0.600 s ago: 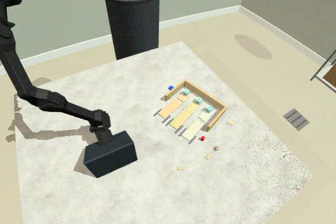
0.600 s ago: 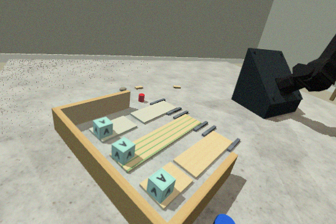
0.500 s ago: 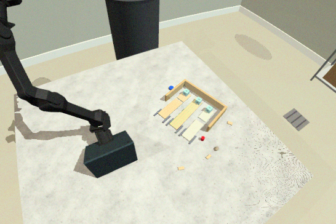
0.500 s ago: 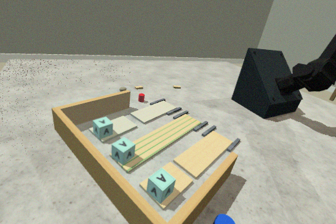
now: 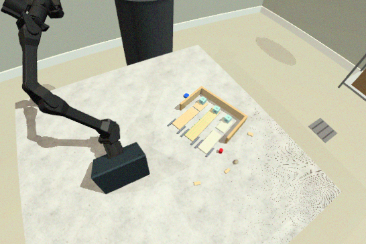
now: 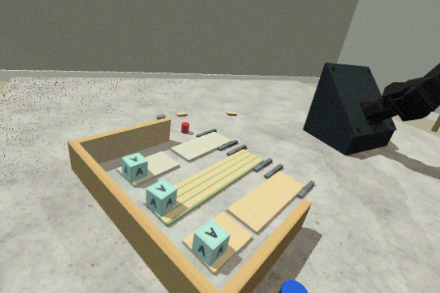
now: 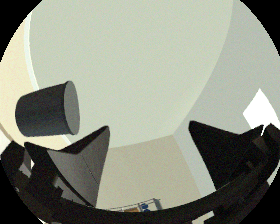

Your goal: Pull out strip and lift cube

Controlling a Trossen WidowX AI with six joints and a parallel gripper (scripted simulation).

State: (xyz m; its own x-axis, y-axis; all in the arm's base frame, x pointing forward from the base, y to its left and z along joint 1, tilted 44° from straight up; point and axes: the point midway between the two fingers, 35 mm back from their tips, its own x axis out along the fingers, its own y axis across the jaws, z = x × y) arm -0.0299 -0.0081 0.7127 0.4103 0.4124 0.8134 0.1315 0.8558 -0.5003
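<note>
The middle strip [image 5: 202, 125] [image 6: 217, 180], tan with green lines, is in one piece; a teal cube [image 5: 216, 109] [image 6: 161, 197] marked A stands on its far end. The pale strip [image 5: 210, 141] [image 6: 201, 146] is split from its back piece [image 5: 223, 125] [image 6: 159, 166], which bears another A cube [image 5: 228, 118] [image 6: 134, 167]. The plain tan strip [image 5: 186, 118] [image 6: 267, 200] is split from its back piece [image 5: 200, 106] [image 6: 238, 233], which bears a third A cube [image 5: 202, 100] [image 6: 210, 242]. My gripper [image 7: 151, 128] is open and empty, raised high, far from the strips, at upper left in the top view.
A low wooden wall [image 5: 224, 101] [image 6: 130, 208] borders the strips' back and both sides. Dark guide bars flank their front ends. A red cylinder [image 5: 220, 151] [image 6: 184, 128], a stone [image 5: 235, 161] [image 6: 161, 116] and a blue piece [image 5: 186, 95] [image 6: 294, 287] lie outside. A dark bin [image 5: 145, 26] [image 7: 46, 111] stands behind.
</note>
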